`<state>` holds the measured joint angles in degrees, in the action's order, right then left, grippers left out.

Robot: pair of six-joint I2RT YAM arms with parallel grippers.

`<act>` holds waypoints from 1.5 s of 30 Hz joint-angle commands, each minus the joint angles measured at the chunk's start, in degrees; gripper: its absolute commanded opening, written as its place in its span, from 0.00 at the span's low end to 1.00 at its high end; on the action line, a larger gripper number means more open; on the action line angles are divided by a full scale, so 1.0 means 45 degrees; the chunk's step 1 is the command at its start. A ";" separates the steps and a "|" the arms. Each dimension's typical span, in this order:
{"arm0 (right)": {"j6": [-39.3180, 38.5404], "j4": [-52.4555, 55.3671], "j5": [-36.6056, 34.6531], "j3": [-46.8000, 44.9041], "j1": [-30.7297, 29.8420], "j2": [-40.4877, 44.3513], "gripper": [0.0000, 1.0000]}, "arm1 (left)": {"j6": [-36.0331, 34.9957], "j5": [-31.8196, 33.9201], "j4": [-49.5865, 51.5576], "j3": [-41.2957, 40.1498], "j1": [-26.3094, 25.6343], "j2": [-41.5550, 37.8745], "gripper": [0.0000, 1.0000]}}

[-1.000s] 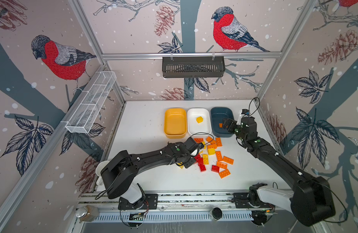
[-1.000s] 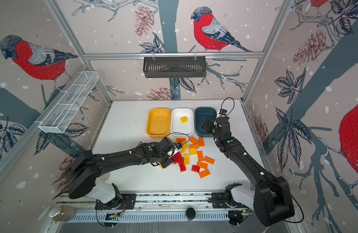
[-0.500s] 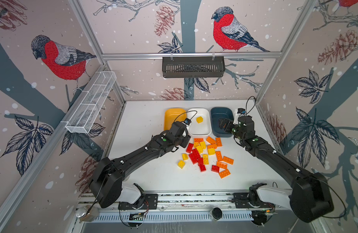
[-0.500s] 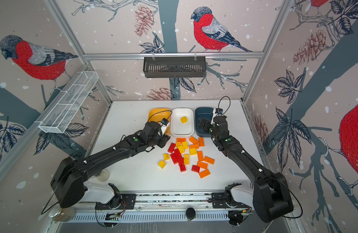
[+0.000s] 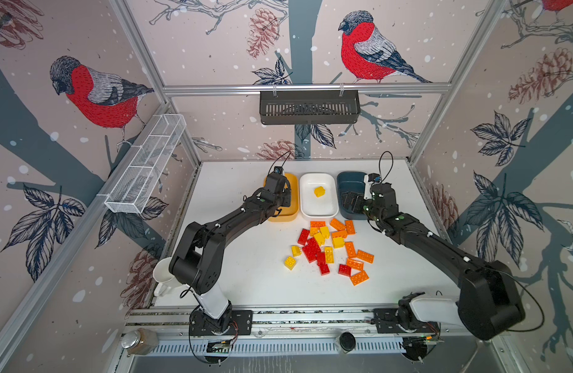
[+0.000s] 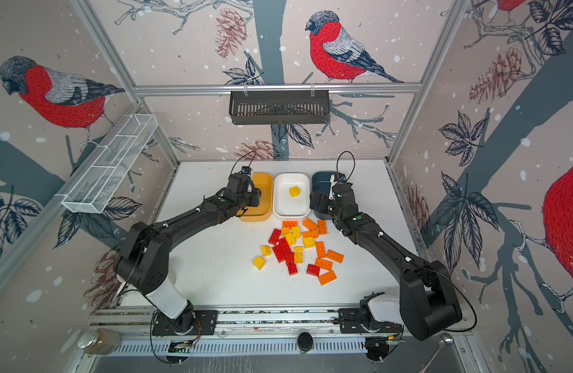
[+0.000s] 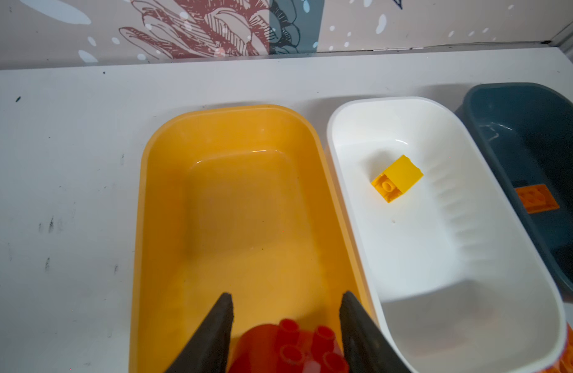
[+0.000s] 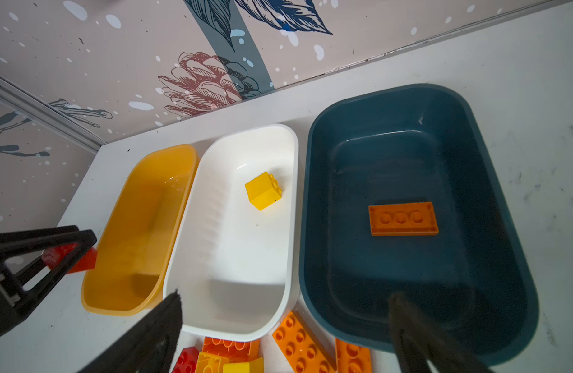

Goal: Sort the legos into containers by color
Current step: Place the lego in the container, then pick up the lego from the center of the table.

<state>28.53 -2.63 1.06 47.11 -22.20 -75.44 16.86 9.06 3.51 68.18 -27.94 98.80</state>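
- The left hand [image 7: 285, 297] grips a red brick [image 7: 288, 348] between its two fingers, studs facing the wrist camera, and hangs over the near end of the yellow-orange tray [image 7: 239, 210], which is bare inside.
- The step in hand looks like the drop: red goes into this tray, since the white tray [image 7: 440, 258] holds a yellow brick [image 7: 398, 177] and the dark teal tray [image 8: 407, 155] holds an orange brick [image 8: 403, 219].
- The brick sits close to the near rim, so it is better to carry it a little further towards the middle of the tray before letting go. A release at the edge could tip it onto the counter [image 5: 239, 268].
- How high the brick hangs above the tray floor is hard to judge from the wrist view. Lowering it first seems wise, as a light brick dropped from height may bounce.
- The white tray's rim lies just beside the right-hand finger, so the fingers should part in a line that stays inside the yellow-orange walls.
- Open fully and then lift straight up, so the brick does not cling to a pad or get dragged out.
- The right hand [image 8: 285, 297] is spread wide and holds nothing. It hovers at the near end of the teal tray, well apart from the left hand, so the drop is unobstructed.
- The remaining legos [image 5: 327, 248] lie in a loose heap on the counter just in front of the trays. On the way back the left arm should stay high enough not to scatter them.
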 commanded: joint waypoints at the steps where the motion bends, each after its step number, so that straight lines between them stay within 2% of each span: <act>1: -0.0038 0.0518 -0.0234 0.0209 -0.0062 -0.0167 0.99 | 0.0673 0.0403 0.0087 0.0905 0.0177 0.0785 0.30; 5: 0.0029 0.1076 -0.0389 0.0431 -0.0053 -0.0378 0.99 | 0.0735 0.0223 -0.0005 0.1306 0.0187 0.1246 0.51; 11: 0.0066 0.1249 -0.0408 0.0385 -0.0084 -0.0316 0.99 | 0.0685 -0.0497 -0.0252 0.1304 0.0175 0.0759 0.82; 13: 0.0109 0.1235 -0.0431 0.0299 -0.0076 -0.0258 0.99 | 0.0720 -0.0837 -0.0477 0.1131 0.0178 0.0506 0.89; 16: 0.0173 0.1239 -0.0441 0.0200 -0.0073 -0.0113 0.99 | 0.0718 -0.1209 -0.0881 0.0734 0.0183 0.0114 0.95; 21: 0.0350 0.1347 -0.0535 -0.0139 -0.0102 0.0203 0.99 | 0.0747 -0.1739 -0.1442 0.0133 0.0186 -0.0464 0.97; 27: 0.0554 0.1751 -0.0611 -0.1000 -0.0097 0.1064 0.99 | 0.0664 -0.1252 -0.2426 -0.0948 0.0175 -0.1413 0.97; 35: 0.1188 0.3863 -0.1487 -0.2727 -0.0069 0.2500 0.99 | 0.0741 -0.0766 -0.3972 -0.2378 0.0181 -0.2866 0.97; 37: 0.1259 0.4196 -0.1291 -0.3124 -0.0039 0.2763 0.99 | 0.0754 -0.0770 -0.4029 -0.2693 0.0180 -0.2999 0.97; 40: 0.1237 0.4841 -0.0712 -0.3507 -0.0061 0.2932 0.99 | 0.0802 -0.0764 -0.4014 -0.2785 0.0197 -0.3053 0.97; 45: 0.2332 0.6992 -0.1304 -0.3515 -0.0121 0.2645 0.97 | 0.0995 -0.0529 -0.3932 -0.2857 0.0197 -0.2994 0.97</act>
<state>35.24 21.98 -3.05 31.35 -22.44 -63.07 20.73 5.32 -11.73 55.59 -27.18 85.49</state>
